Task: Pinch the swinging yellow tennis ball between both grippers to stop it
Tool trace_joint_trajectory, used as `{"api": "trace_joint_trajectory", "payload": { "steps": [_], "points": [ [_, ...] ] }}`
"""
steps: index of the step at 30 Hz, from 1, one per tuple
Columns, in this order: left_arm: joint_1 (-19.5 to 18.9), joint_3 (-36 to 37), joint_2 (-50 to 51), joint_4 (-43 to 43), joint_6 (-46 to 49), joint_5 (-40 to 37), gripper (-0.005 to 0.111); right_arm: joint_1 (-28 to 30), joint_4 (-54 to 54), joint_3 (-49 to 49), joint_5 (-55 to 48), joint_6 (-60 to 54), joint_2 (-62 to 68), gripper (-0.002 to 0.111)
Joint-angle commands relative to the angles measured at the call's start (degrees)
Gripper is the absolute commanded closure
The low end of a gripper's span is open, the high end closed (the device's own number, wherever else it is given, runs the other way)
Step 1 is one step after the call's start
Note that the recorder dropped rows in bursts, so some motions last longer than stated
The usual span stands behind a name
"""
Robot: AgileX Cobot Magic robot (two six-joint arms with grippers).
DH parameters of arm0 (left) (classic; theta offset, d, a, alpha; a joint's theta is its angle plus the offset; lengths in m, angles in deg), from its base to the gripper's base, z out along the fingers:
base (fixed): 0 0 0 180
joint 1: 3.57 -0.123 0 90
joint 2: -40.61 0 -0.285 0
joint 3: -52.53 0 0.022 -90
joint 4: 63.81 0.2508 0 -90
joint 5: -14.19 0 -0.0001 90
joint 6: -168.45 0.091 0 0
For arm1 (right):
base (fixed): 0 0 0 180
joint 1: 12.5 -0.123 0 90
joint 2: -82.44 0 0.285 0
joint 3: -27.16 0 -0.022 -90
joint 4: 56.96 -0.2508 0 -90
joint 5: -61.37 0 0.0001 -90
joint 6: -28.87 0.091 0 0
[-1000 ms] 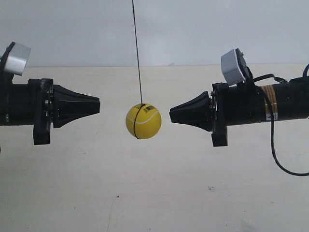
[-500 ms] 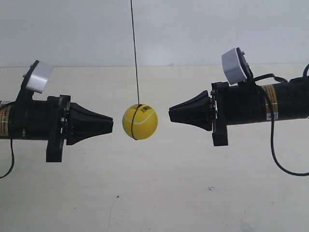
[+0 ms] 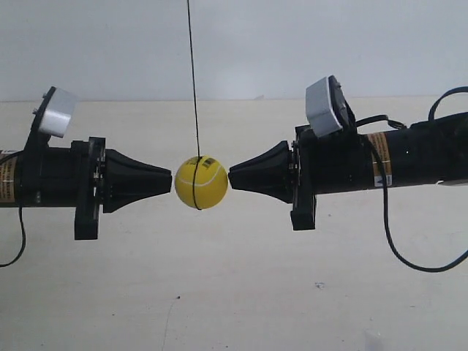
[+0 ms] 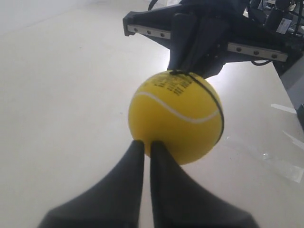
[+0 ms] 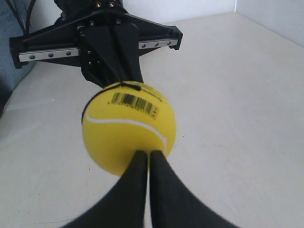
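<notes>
The yellow tennis ball (image 3: 199,183) hangs on a thin dark string (image 3: 192,88) between two black cone-shaped grippers. The gripper at the exterior view's left (image 3: 170,183) has its tip just short of one side. The gripper at the exterior view's right (image 3: 231,177) touches the opposite side. In the left wrist view my left gripper (image 4: 147,142) is shut, its tips close to the ball (image 4: 175,116), with the other gripper (image 4: 199,42) behind it. In the right wrist view my right gripper (image 5: 148,153) is shut, tips against the ball (image 5: 128,128) below its barcode sticker (image 5: 135,102).
A pale tabletop (image 3: 234,292) lies below the ball and both arms, and a white wall (image 3: 292,44) stands behind. A black cable (image 3: 409,252) loops down from the arm at the exterior view's right. Grey-white camera boxes (image 3: 325,106) sit above each gripper.
The arm at the exterior view's right has moved left until its tip meets the ball. The ball has drifted left to just short of the other gripper's tip, which came in earlier.
</notes>
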Motion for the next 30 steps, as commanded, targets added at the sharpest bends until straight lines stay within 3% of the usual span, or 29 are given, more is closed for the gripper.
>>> {"api": "trace_joint_trajectory", "payload": {
  "steps": [1,7,30],
  "points": [
    [1.5,-0.3,0.1,-1.8,0.8,0.6,0.102,-0.1,-0.8,-0.2,0.1,-1.0,-0.2,0.108],
    [4.5,-1.6,0.1,-3.3,1.1,0.6,0.102,-0.1,-0.9,-0.2,0.3,-0.9,-0.2,0.108],
    [4.5,-2.0,0.1,-3.3,0.9,0.4,0.102,-0.1,-1.2,-0.2,1.1,-1.0,-0.2,0.108]
  ]
}}
